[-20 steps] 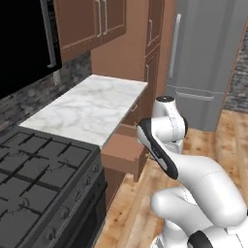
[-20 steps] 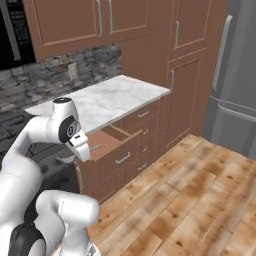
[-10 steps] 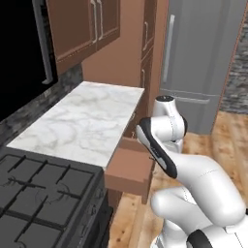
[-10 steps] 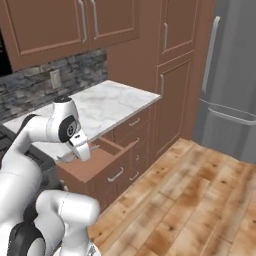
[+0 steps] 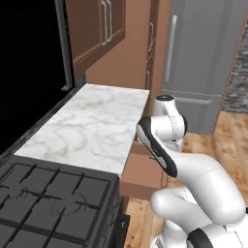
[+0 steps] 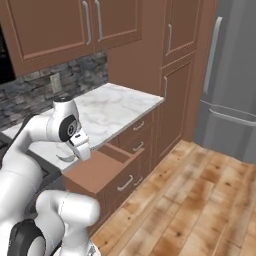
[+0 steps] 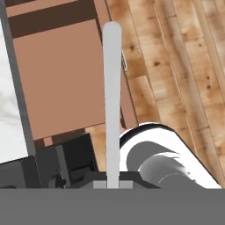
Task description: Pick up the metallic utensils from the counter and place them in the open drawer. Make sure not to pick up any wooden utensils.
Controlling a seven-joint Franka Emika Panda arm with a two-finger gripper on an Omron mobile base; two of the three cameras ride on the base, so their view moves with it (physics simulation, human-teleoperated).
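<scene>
Rising from between the closed jaws (image 7: 113, 183), a thin grey utensil handle (image 7: 112, 101) is gripped above the open drawer (image 7: 55, 79), which stands pulled out from under the white marble table (image 6: 112, 107). In the right base view the hand (image 6: 80, 146) hangs just over the drawer's near corner. A black stove top (image 5: 46, 201) adjoins the table, with wood floor (image 6: 200, 200) beyond.

Arm folded tight: elbow up high, forearm angled down, wrist bent under. Pincer (image 7: 113, 183) closed on a thin silver-grey fork handle (image 7: 112, 96) (sticks straight out along the hand view). In the right base view the pincer (image 6: 67, 159) sits low, probably pointing downward, partly hidden.
</scene>
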